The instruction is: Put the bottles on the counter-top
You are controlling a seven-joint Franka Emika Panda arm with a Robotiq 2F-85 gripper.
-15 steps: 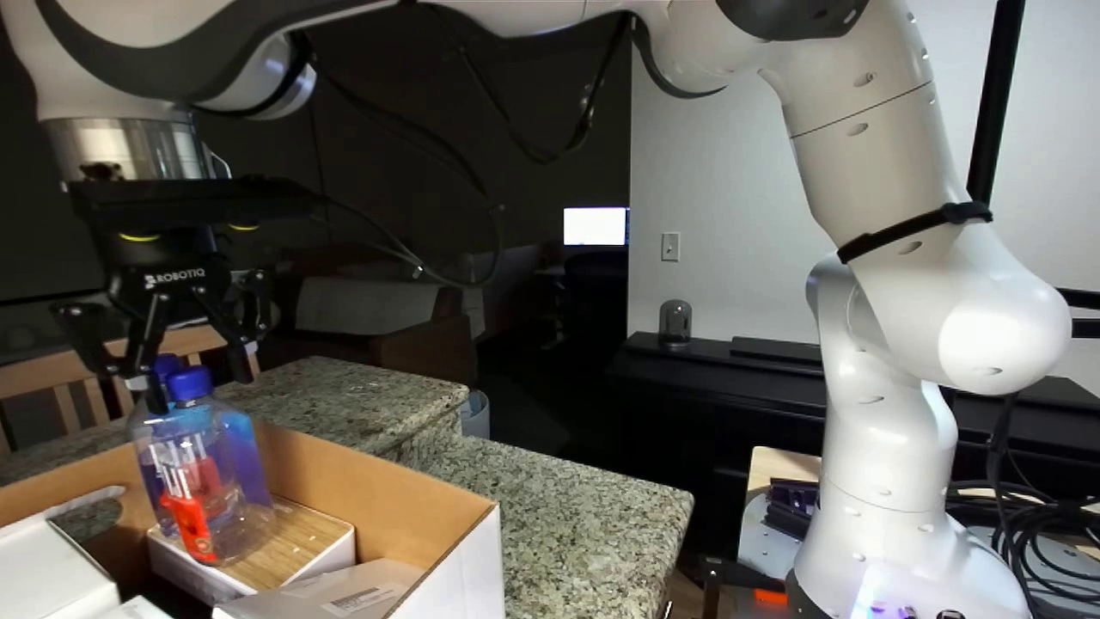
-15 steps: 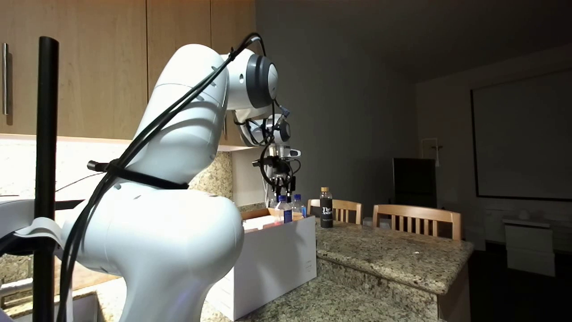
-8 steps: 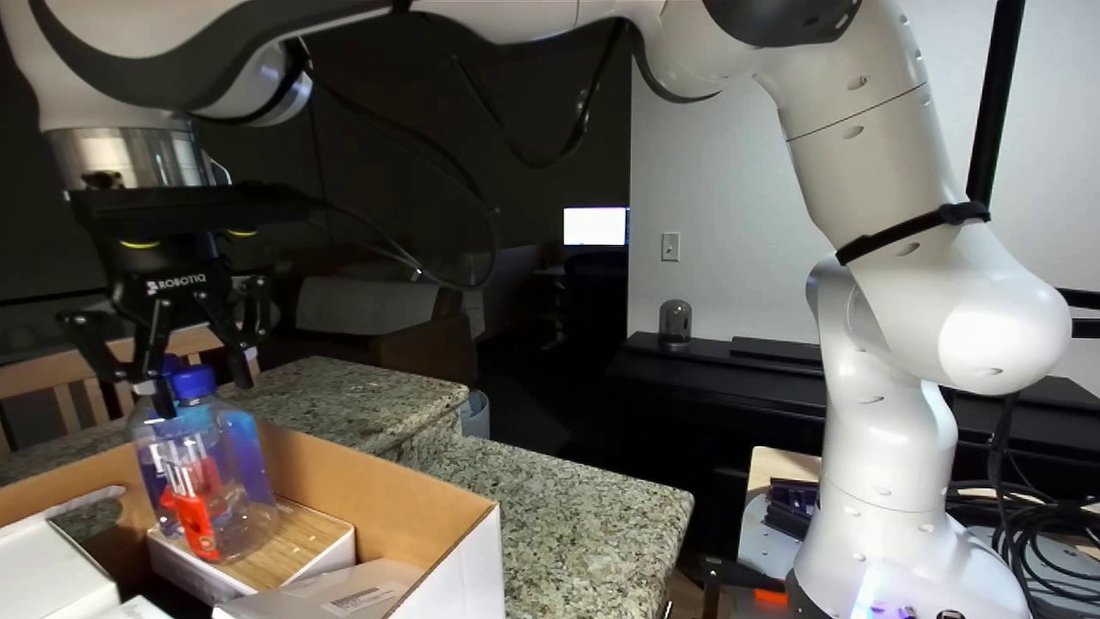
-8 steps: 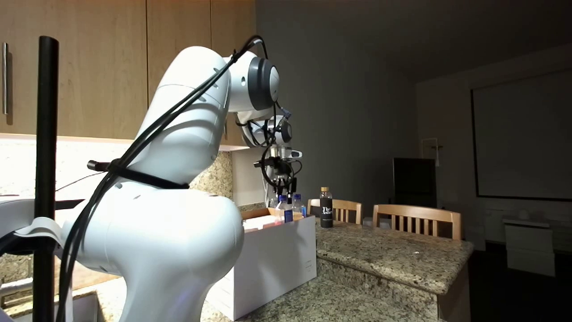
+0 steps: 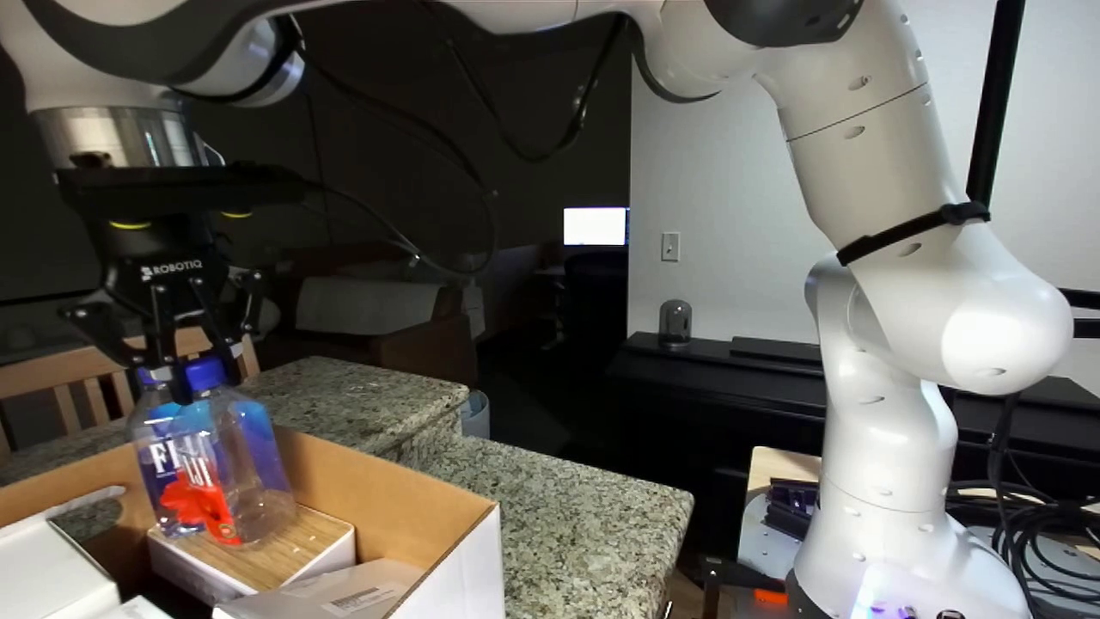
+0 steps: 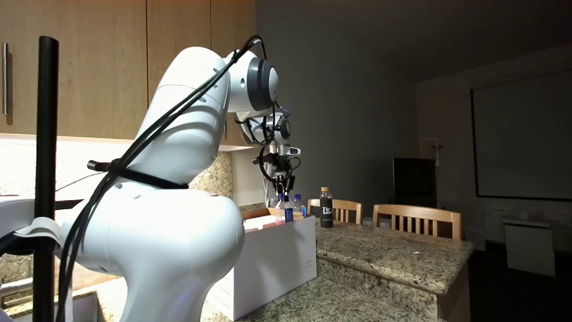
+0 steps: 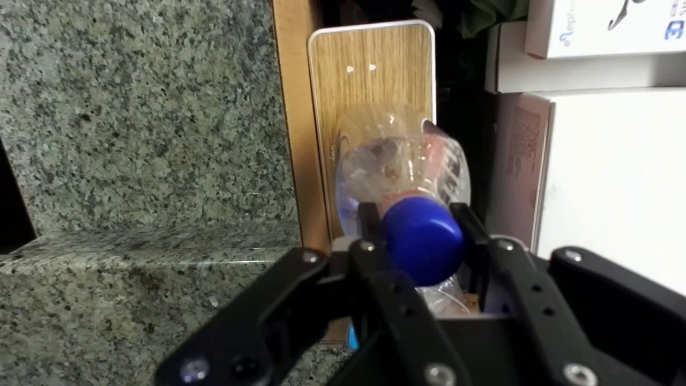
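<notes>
The tool (image 7: 415, 212) is closed about the blue-capped top of one water bottle (image 5: 256, 464), directly beneath it inside the cardboard box (image 5: 387, 477), while a second bottle (image 5: 160, 457) stands in there too, close by the tool, and the granite surface (image 5: 584, 533) lies lower than the tool, beyond the box's wall.

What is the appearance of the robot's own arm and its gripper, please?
The smooth white arm has rounded segments with dark grey bands, thin black cables, a narrow black strap and a silver metal ring. The black gripper bears white ROBOTIQ lettering; its two jointed black fingers have silver screws.
</notes>
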